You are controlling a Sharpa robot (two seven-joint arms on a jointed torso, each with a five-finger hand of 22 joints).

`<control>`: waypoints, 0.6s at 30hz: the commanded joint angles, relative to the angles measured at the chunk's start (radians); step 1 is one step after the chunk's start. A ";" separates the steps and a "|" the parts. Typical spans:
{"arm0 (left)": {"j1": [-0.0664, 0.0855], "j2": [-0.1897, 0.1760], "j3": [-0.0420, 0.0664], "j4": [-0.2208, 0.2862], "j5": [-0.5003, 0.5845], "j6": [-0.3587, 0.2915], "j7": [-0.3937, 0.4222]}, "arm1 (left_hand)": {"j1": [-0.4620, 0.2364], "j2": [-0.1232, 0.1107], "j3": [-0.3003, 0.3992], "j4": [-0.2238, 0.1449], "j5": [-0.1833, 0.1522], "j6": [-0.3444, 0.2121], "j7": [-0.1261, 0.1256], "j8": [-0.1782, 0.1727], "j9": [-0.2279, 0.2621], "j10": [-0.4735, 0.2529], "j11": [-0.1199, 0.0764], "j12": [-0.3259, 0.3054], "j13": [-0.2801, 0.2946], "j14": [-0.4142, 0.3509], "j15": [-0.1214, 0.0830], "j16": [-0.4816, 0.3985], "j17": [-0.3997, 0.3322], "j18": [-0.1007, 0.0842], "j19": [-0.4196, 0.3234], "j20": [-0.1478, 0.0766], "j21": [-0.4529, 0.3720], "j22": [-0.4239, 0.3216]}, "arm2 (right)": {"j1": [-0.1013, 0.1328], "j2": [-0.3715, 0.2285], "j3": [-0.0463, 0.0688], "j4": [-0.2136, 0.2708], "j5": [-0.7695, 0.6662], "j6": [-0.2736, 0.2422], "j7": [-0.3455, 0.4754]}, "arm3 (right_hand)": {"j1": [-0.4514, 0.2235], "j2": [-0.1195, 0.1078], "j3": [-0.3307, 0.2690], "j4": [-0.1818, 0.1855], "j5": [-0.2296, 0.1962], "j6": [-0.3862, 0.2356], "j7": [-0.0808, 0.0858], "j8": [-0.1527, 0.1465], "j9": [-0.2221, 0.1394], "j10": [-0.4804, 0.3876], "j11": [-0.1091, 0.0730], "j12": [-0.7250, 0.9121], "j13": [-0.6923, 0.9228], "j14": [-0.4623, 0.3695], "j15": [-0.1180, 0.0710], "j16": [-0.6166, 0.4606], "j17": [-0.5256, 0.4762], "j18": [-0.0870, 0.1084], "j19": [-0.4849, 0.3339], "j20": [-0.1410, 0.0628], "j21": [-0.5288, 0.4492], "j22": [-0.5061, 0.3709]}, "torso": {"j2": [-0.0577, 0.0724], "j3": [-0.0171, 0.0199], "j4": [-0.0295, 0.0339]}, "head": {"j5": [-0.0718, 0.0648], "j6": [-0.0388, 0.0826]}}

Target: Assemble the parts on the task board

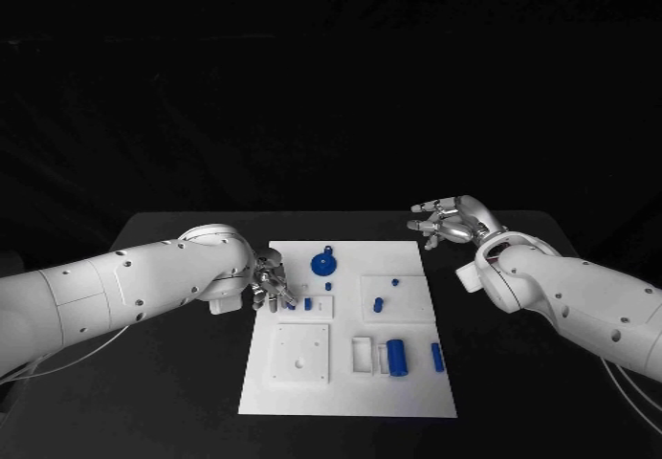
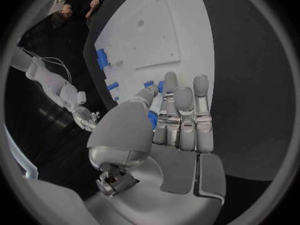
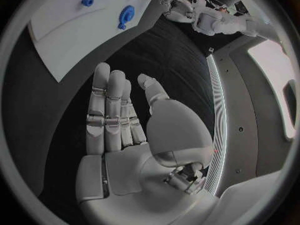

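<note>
Fingers of left hand (image 1: 271,287) pinch small blue part (image 2: 152,119); right hand (image 1: 449,224) spread, holding nothing.

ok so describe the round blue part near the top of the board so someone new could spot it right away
Start at the white board in the middle of the black table and look at its far end, just right of the left robot hand. There lies a round blue disc with a short stub on its far side. The other blue parts are small pegs or long bars; this is the one flat, round piece.
</note>
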 commanded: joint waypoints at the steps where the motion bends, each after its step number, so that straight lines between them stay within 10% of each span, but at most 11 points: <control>1: -0.004 0.000 -0.002 0.007 -0.016 0.004 -0.004 | 0.009 -0.001 0.113 -0.108 0.005 0.028 -0.025 0.003 -0.001 0.039 -0.004 -0.002 -0.001 0.000 -0.007 0.000 0.001 -0.003 0.003 -0.002 0.000 0.020 | -0.001 0.000 0.000 0.000 -0.002 0.014 0.009 | -0.008 -0.002 -0.001 0.006 0.000 -0.008 0.003 -0.003 -0.001 -0.005 -0.003 -0.002 -0.001 0.001 0.001 -0.007 0.000 -0.006 0.001 0.006 0.003 -0.001 | 0.001 -0.0006 -0.0006 | 0.003 -0.002; 18: -0.004 -0.012 -0.003 0.012 -0.029 -0.013 -0.023 | 0.006 -0.003 0.115 -0.111 0.015 0.035 -0.026 0.004 -0.006 0.041 -0.007 0.003 -0.001 0.004 -0.008 0.004 0.005 -0.003 0.006 -0.003 0.003 0.020 | -0.003 0.001 0.000 0.000 -0.002 0.014 0.009 | -0.006 -0.001 -0.004 0.006 0.000 -0.008 0.002 -0.003 -0.001 -0.006 -0.003 -0.001 -0.001 0.001 0.001 -0.007 0.000 -0.007 0.002 0.006 0.002 -0.003 | 0.000 -0.0003 0.0000 | 0.004 -0.001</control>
